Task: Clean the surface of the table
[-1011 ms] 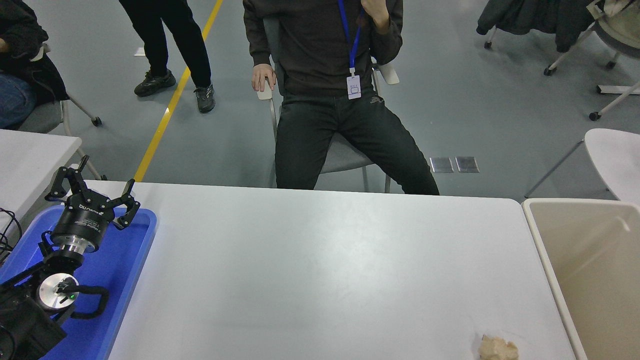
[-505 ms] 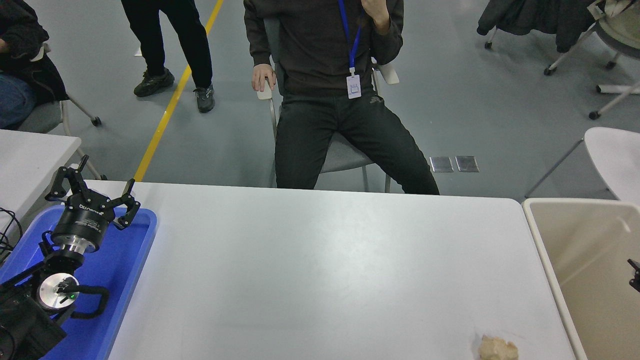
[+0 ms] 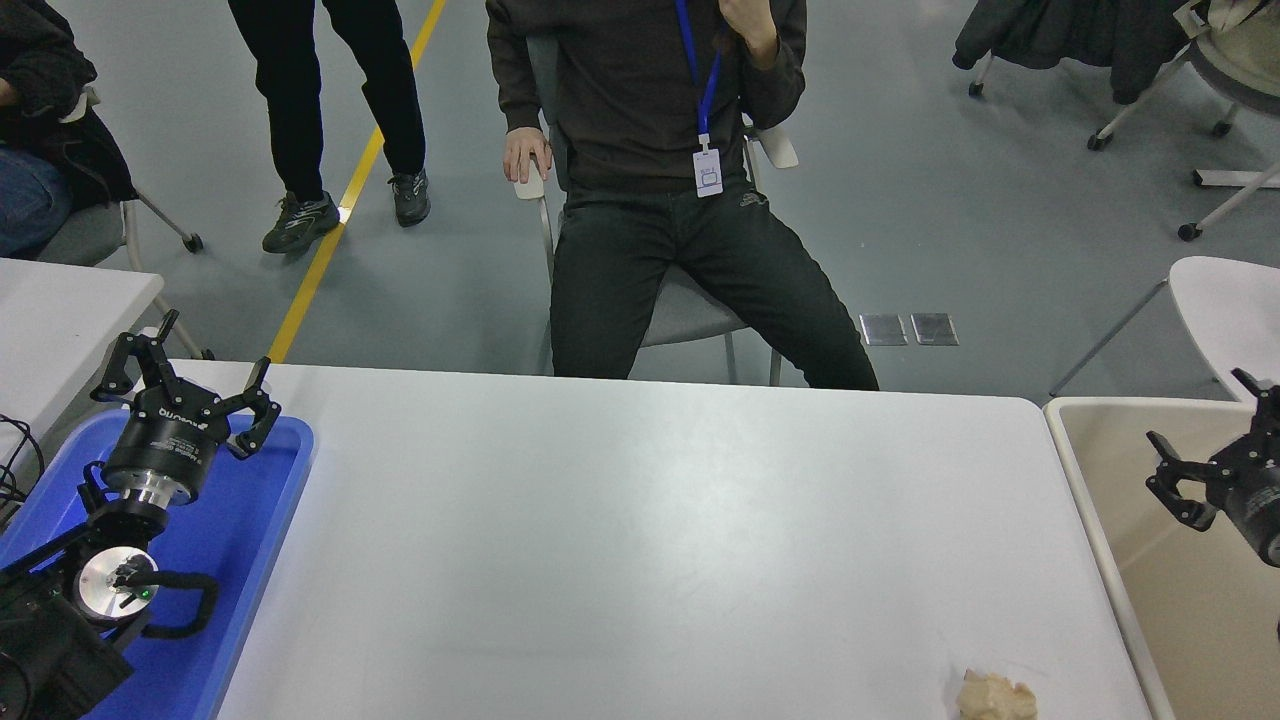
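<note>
The right pincer [image 3: 1205, 440] is hanging spread over the beige bin [image 3: 1110, 520] at 3 o'clock; the left pincer [image 3: 190, 375], spread, is parked over the blue tray [image 3: 270, 520] at 9 o'clock. The tabletop [image 3: 640, 540] is filling the centre, carrying a crumpled tan scrap [image 3: 995, 697] at 5 o'clock.

Right arm cut off by right edge; tan lump [image 3: 995, 697] cropped at bottom.

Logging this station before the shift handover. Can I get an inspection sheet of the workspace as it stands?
Surface: white table surface, mostly bare.
Job's things: crumpled tan scrap near the front right edge.
Clutter: blue tray at left; beige bin at right.
Claws: left claw open, parked over the tray; right claw open, over the bin.
Cables: black cable at far left.
Surroundings: seated person beyond the far edge; others standing and seated at upper left.
</note>
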Controlling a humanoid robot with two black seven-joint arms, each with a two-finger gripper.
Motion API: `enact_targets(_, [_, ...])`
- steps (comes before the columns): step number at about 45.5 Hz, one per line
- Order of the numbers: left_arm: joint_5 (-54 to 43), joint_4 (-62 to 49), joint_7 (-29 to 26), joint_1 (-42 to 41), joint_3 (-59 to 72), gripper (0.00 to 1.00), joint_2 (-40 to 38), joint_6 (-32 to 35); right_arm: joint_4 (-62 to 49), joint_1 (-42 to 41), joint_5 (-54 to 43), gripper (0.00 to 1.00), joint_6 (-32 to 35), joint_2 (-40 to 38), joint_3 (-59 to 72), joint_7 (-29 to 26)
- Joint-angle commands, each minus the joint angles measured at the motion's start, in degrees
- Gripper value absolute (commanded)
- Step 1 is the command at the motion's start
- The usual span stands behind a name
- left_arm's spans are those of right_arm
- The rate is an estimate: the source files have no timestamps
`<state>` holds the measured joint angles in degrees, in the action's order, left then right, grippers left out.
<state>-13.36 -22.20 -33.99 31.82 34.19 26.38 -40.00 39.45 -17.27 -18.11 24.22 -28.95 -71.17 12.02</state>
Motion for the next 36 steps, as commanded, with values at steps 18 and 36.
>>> enact_targets(18, [0.00,-0.03,-0.02,0.00,0.00,1.00,-0.01,-0.08,5.37,-0.65,-7.72,1.00,-4.70,11.10,-0.37,9.15])
enact_targets(36, [0.00,0.05,-0.02,0.00,0.00,1.00,-0.01,-0.08,5.11,-1.01,-9.31,1.00,-9.45,12.86,0.50,15.13])
